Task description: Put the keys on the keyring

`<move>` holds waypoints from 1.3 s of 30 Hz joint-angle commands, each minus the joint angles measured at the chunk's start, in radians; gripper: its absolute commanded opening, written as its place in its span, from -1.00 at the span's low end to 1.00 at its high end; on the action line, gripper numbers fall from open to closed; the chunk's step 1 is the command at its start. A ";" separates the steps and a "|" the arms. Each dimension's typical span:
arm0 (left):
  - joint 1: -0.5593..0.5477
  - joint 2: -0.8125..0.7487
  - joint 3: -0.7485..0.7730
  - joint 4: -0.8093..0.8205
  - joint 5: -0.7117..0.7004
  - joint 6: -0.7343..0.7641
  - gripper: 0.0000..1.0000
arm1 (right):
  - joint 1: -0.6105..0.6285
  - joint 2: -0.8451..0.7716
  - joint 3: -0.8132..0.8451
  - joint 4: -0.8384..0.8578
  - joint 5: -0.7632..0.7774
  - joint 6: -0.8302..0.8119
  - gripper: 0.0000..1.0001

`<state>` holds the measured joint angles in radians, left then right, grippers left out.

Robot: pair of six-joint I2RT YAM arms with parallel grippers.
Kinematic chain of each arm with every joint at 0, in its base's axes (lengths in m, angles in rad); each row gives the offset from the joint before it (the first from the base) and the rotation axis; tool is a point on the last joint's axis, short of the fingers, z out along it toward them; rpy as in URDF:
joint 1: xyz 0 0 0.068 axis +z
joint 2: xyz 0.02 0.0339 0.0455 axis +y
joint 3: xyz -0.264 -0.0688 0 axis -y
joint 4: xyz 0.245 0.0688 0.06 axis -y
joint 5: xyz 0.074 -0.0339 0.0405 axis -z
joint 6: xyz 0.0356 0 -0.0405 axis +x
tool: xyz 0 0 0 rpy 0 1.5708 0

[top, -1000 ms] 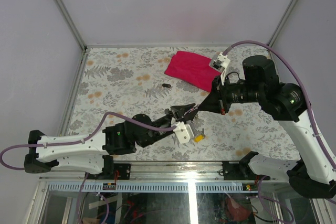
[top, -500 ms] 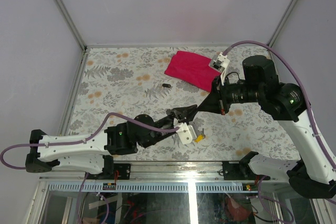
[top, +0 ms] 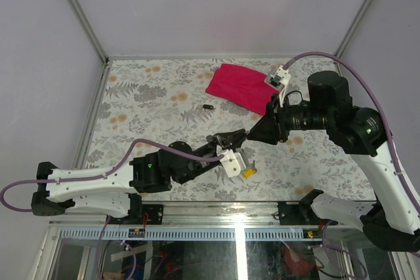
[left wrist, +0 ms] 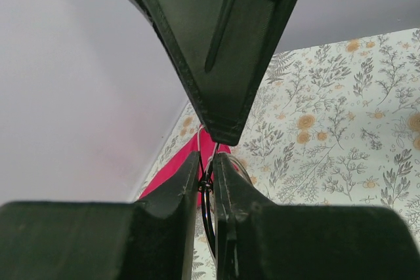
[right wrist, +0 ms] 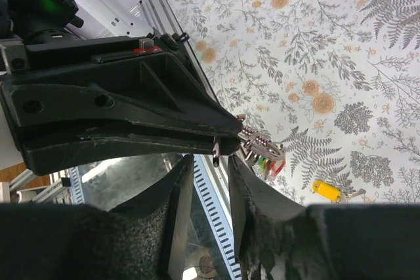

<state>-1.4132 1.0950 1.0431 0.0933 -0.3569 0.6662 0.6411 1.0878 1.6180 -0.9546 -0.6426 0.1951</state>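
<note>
The left gripper (top: 231,141) points toward 2 o'clock and the right gripper (top: 252,135) toward 8 o'clock, so they meet tip to tip above the surface (top: 151,100). The left jaws are pressed together on the thin wire of the keyring (left wrist: 207,191), whose bunch of coloured keys (right wrist: 264,153) hangs at their tip. The right jaws are opening beside that ring.

The loose yellow key (top: 249,172) lies flat on the surface at about 5 o'clock from this meeting point, near both grippers and just beside the left wrist. In the right wrist view its head (right wrist: 327,190) has the blade running toward 3 o'clock. Since only the left gripper is occupied, the right one could drop toward 5 o'clock to fetch the key.
</note>
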 commanded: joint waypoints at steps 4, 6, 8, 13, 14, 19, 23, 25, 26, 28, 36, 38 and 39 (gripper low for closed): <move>-0.003 -0.013 0.047 0.040 -0.027 -0.015 -1.00 | 0.000 -0.047 0.023 0.052 0.072 0.021 -0.27; -0.002 -0.014 0.049 0.037 -0.024 -0.017 -1.00 | 0.000 -0.053 0.015 0.060 0.075 0.023 -0.27; -0.003 -0.011 0.051 0.030 -0.021 -0.018 -1.00 | 0.000 -0.056 0.006 0.071 0.075 0.029 -0.27; -0.002 -0.006 0.054 0.027 -0.017 -0.016 -1.00 | 0.000 -0.049 -0.006 0.096 0.061 0.039 -0.27; -0.004 -0.005 0.055 0.026 -0.016 -0.017 -1.00 | 0.000 -0.047 -0.010 0.098 0.057 0.040 -0.27; -0.002 -0.006 0.058 0.026 -0.017 -0.015 -1.00 | 0.000 -0.039 -0.029 0.108 0.038 0.044 -0.33; -0.003 -0.005 0.058 0.026 -0.017 -0.013 -1.00 | 0.000 -0.035 -0.040 0.112 0.026 0.046 -0.40; -0.002 -0.005 0.058 0.027 -0.016 -0.013 -1.00 | 0.000 -0.035 -0.044 0.116 0.024 0.047 -0.48; -0.003 -0.005 0.058 0.028 -0.016 -0.012 -1.00 | 0.000 -0.034 -0.045 0.119 0.021 0.048 -0.55; -0.003 -0.007 0.057 0.028 -0.016 -0.011 -1.00 | 0.000 -0.033 -0.047 0.126 0.008 0.052 -0.78; -0.002 -0.017 0.036 0.059 -0.054 -0.025 -0.74 | 0.000 -0.048 -0.064 0.160 -0.019 0.064 -1.00; -0.002 -0.019 0.029 0.072 -0.068 -0.033 -0.59 | 0.000 -0.058 -0.072 0.179 -0.018 0.073 -1.00; -0.002 -0.020 0.024 0.078 -0.072 -0.037 -0.54 | 0.000 -0.063 -0.079 0.188 -0.018 0.077 -1.00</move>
<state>-1.4132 1.0939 1.0527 0.0689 -0.3882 0.6521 0.6411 1.0489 1.5524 -0.8474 -0.6228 0.2409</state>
